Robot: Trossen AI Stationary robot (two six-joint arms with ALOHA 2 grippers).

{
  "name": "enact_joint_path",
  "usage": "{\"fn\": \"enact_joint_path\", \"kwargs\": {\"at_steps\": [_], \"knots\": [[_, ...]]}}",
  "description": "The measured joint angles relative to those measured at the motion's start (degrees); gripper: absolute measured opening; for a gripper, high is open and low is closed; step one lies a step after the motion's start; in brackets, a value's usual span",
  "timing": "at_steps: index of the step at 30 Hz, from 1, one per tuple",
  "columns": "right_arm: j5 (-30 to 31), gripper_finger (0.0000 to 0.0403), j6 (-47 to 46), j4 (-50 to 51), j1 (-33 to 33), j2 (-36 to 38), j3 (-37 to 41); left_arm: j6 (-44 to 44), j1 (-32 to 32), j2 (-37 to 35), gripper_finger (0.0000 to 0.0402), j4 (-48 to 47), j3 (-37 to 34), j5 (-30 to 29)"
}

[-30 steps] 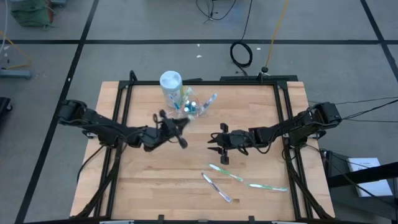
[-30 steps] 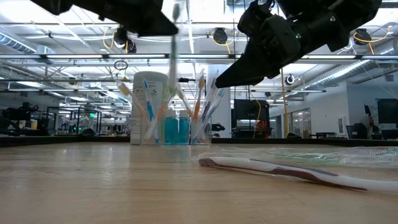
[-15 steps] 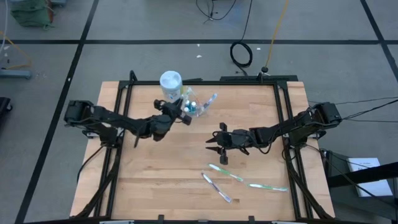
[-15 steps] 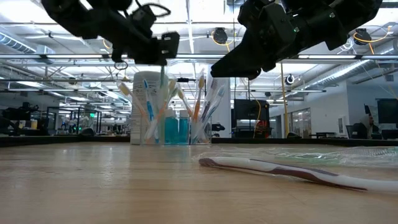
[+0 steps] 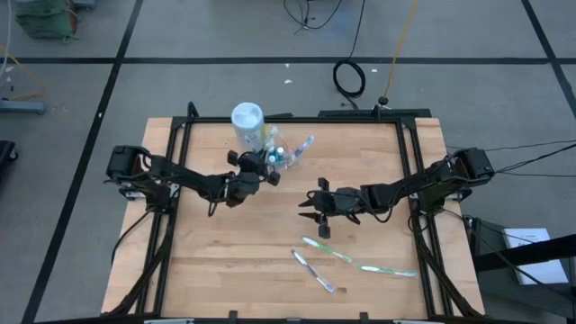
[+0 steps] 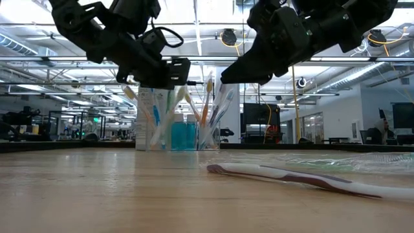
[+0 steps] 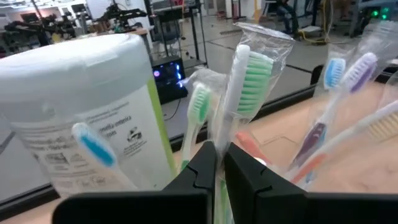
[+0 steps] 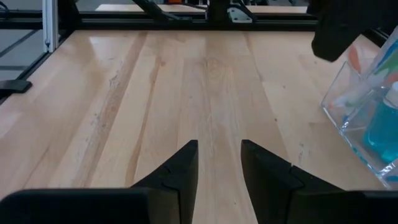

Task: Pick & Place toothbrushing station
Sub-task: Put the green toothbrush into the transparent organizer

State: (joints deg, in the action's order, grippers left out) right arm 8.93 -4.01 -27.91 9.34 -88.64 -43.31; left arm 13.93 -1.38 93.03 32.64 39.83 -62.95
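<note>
Left gripper [image 5: 268, 168] jaws clench a wrapped green-bristled toothbrush [image 7: 239, 87] over the clear plastic holder [image 5: 281, 155] near the wooden counter's [image 5: 225, 261] far edge; right gripper [image 5: 309, 208] jaws hang released above bare mid-counter.

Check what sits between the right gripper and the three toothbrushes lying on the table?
Nothing: in the high view only bare wood separates the right gripper from the loose toothbrushes. The gripper hangs open and empty.

A coiled black cable [image 5: 349, 77] lies on the floor beyond the wooden table [image 5: 216, 252].
</note>
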Motion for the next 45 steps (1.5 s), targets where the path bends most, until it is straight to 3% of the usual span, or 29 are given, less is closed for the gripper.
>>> {"fn": "enact_joint_path", "kwargs": {"at_steps": [6, 20, 22, 28, 35, 45], "knots": [[0.0, 0.0111, -0.02, 1.2, 0.0, 0.0, 0.0, 2.03, -0.01, -0.02, 0.0018, -1.88, 0.0, -1.08], [0.0, 0.0112, -0.05, 1.21, 0.02, 0.0, 0.0, 3.48, 0.65, -0.02, 0.011, -4.36, 0.0, -9.51], [-0.02, 0.0112, -0.06, 1.21, 0.02, 0.0, 0.0, 2.81, 1.0, -0.04, 0.0119, -4.54, 0.0, -8.74], [0.0, 0.0112, -0.07, 1.21, 0.02, 0.0, 0.0, 6.94, 1.86, -0.04, 0.0133, -9.16, 0.0, 1.88], [-0.02, 0.0112, -0.07, 1.21, 0.02, 0.0, 0.0, 4.29, 1.98, -1.79, 0.0134, -11.49, -0.02, 1.04], [-0.02, 0.0112, -0.07, 1.48, 0.02, 0.0, 0.0, 0.75, -1.47, -11.69, 0.0134, -13.74, -0.04, 1.39]]}}
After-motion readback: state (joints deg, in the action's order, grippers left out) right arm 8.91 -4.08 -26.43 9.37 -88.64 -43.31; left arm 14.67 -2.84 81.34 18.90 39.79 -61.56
